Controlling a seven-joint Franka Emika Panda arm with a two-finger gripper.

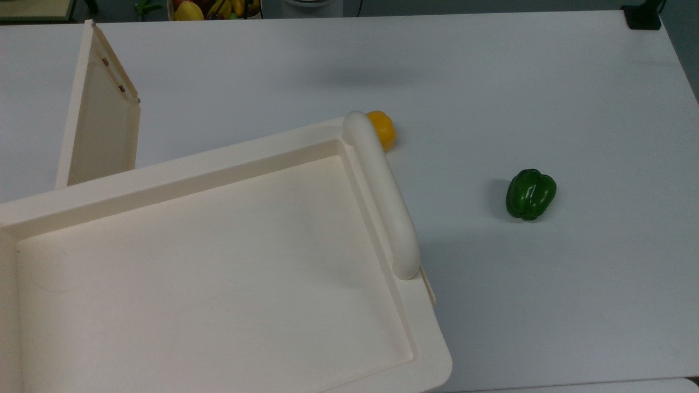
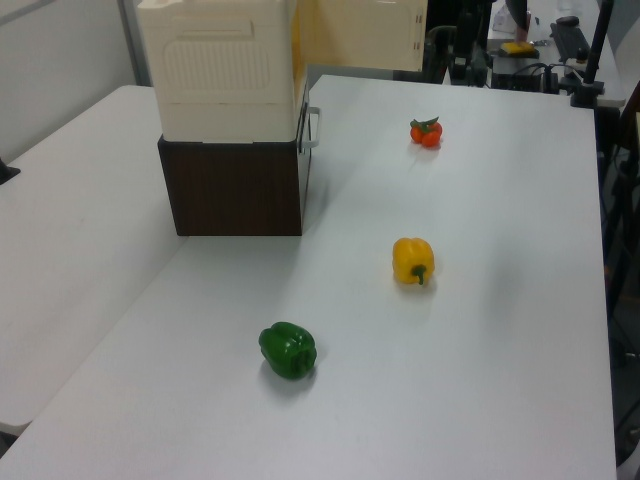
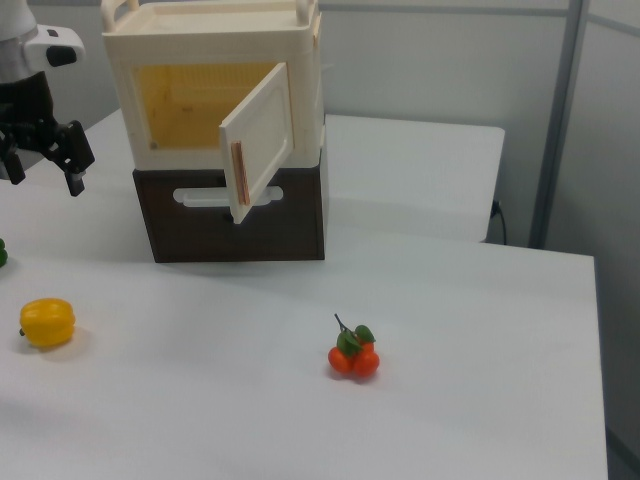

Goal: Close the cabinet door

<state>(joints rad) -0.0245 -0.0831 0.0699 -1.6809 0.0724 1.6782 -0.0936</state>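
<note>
**A:** White counter (image 3: 450, 300) all round, and your door (image 3: 258, 140) is hanging wide open on the cabinet (image 3: 215, 60), swung out toward the right view's right. You can see straight into the yellowish inside.

**B:** So nothing is done yet. Where's your pincer (image 3: 42, 160)?

**A:** Up at the right view's left edge, hovering above the counter, well apart from the door. Its fingers look spread, with nothing between them.

**B:** And it isn't touching the panel. In the top view the door (image 1: 101, 117) stands out at an angle from the cabinet front.

**A:** That leaves you the whole job, I'd say: cross over, get behind the door's free edge, push it flush.

**B:** The yellow pepper (image 3: 47, 322) sits well below the pincer; the tomatoes (image 3: 353, 355) lie clear of the swing.
</note>
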